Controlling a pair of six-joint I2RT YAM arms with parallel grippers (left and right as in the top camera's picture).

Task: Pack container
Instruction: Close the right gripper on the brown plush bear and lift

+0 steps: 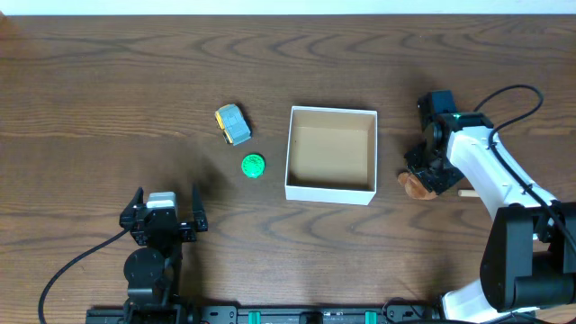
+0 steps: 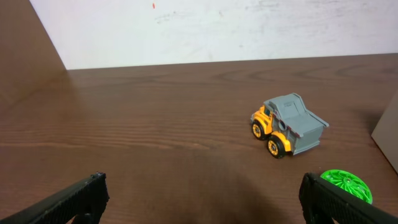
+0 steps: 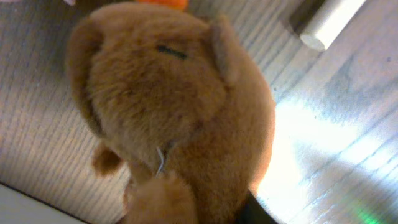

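The container [image 1: 330,191], a square white-walled box with a brown inside, stands empty mid-table; its wall shows at the right edge of the left wrist view [image 2: 390,134]. A yellow and grey toy truck [image 1: 232,124] [image 2: 286,124] and a green disc [image 1: 253,166] [image 2: 346,184] lie left of it. A brown plush toy [image 1: 415,186] [image 3: 174,112] lies just right of the box. My right gripper [image 1: 430,171] is down on the plush, fingers closed around it. My left gripper [image 1: 165,216] [image 2: 202,199] is open and empty near the front edge.
A small pale stick [image 1: 467,192] [image 3: 326,25] lies on the table right of the plush. An orange bit [image 3: 163,3] shows at the plush's far end. The right arm's cable loops over the table's right side.
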